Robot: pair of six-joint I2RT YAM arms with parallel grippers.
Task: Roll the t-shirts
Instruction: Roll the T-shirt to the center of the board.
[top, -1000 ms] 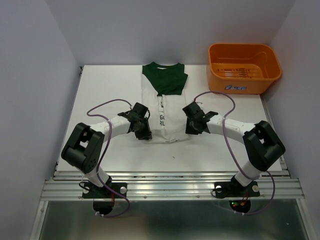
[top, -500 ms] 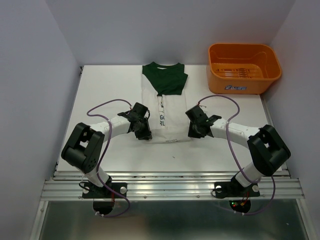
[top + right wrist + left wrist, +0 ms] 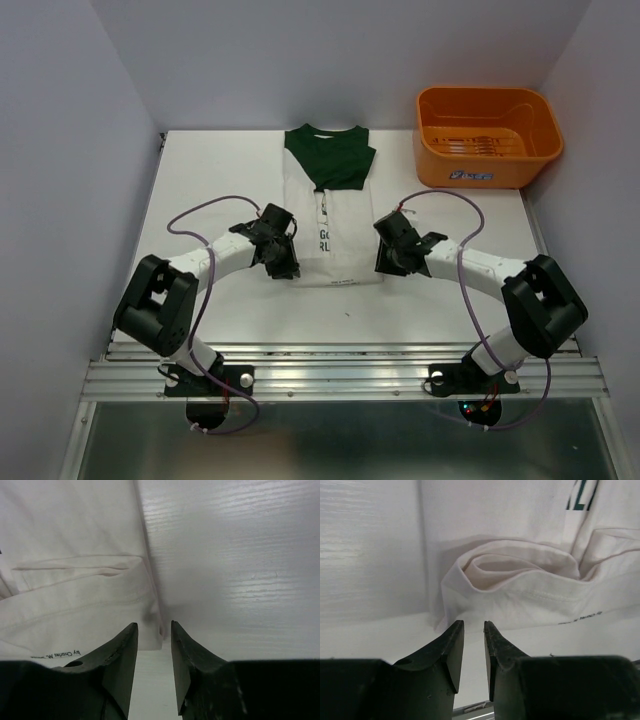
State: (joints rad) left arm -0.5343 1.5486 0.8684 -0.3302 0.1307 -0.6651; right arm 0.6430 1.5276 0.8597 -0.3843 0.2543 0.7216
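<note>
The t-shirt point(image 3: 335, 205) lies flat in the middle of the table, folded into a narrow strip, its dark green shoulders at the far end and its white hem at the near end. My left gripper point(image 3: 283, 266) sits at the hem's near left corner. In the left wrist view point(image 3: 474, 623) its jaws stand slightly apart and empty, just short of the bunched white hem point(image 3: 520, 580). My right gripper point(image 3: 388, 264) sits at the hem's near right corner. In the right wrist view point(image 3: 153, 624) its jaws stand slightly apart, with the shirt's corner point(image 3: 75, 590) at the tips, not pinched.
An orange plastic basket point(image 3: 520, 172) stands at the far right corner of the white table point(image 3: 200, 180). Purple cables loop above both forearms. Walls close in the table on the left, back and right.
My right gripper has hardly moved; it stays at the hem corner. My left arm has shifted a little; its gripper stays at the left corner.
</note>
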